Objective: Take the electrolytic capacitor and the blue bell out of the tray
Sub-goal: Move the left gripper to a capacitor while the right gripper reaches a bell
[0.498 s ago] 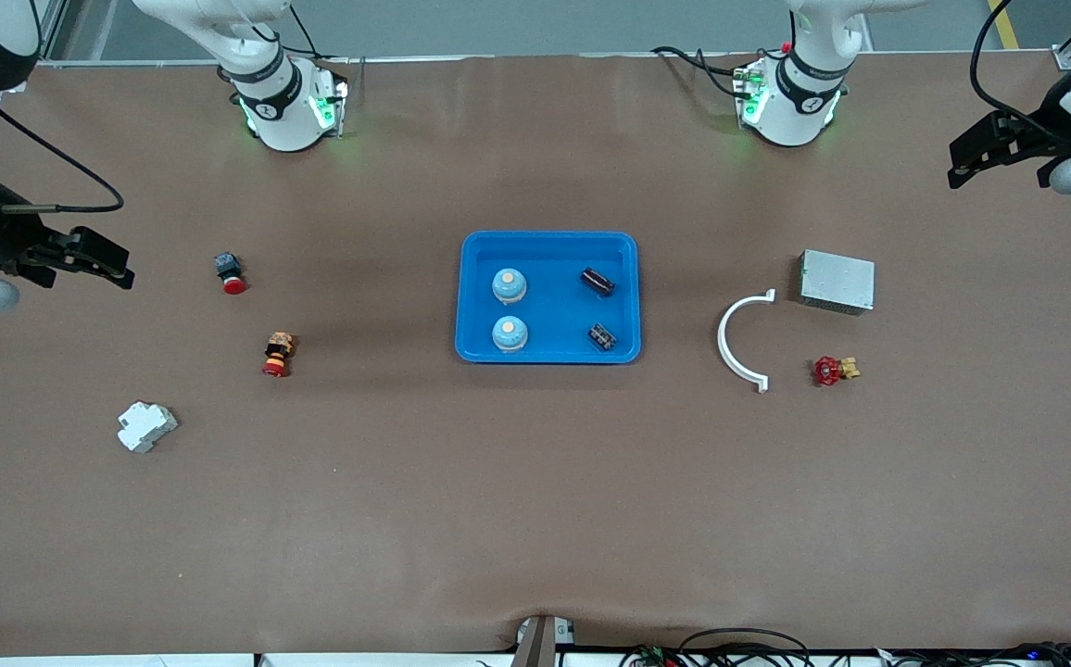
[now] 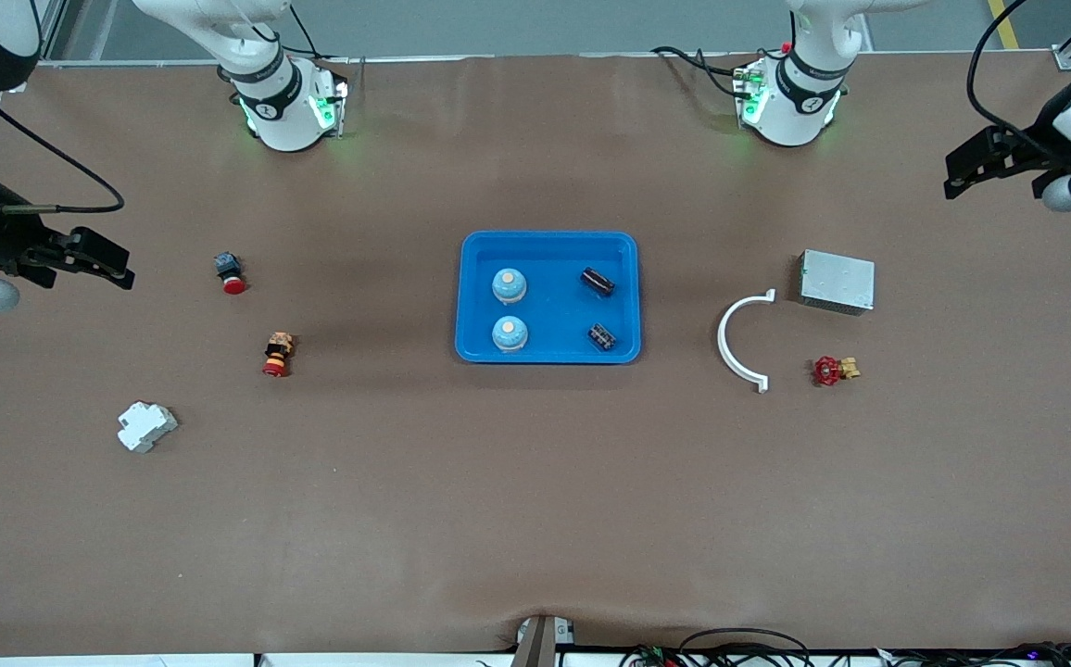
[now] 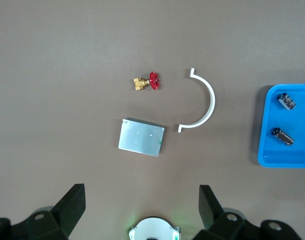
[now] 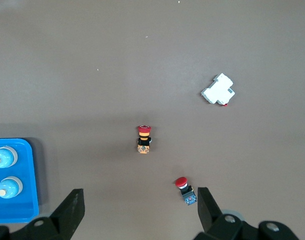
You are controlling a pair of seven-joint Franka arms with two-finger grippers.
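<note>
A blue tray [image 2: 547, 243] sits mid-table. In it stand two light-blue bells [image 2: 509, 285] [image 2: 509, 333] and lie two black capacitors [image 2: 597, 281] [image 2: 602, 337]. The capacitors [image 3: 286, 101] show in the left wrist view, the bells [image 4: 2, 157] in the right wrist view. My left gripper [image 2: 966, 176] is open and empty, up in the air over the left arm's end of the table. My right gripper [image 2: 119, 270] is open and empty, raised over the right arm's end of the table.
Toward the left arm's end lie a white curved bracket [image 2: 737, 343], a grey metal box [image 2: 837, 281] and a red valve [image 2: 832, 371]. Toward the right arm's end lie two red push buttons [image 2: 230, 272] [image 2: 277, 354] and a white breaker [image 2: 145, 426].
My left gripper has moved slightly. The right arm and all objects have not moved.
</note>
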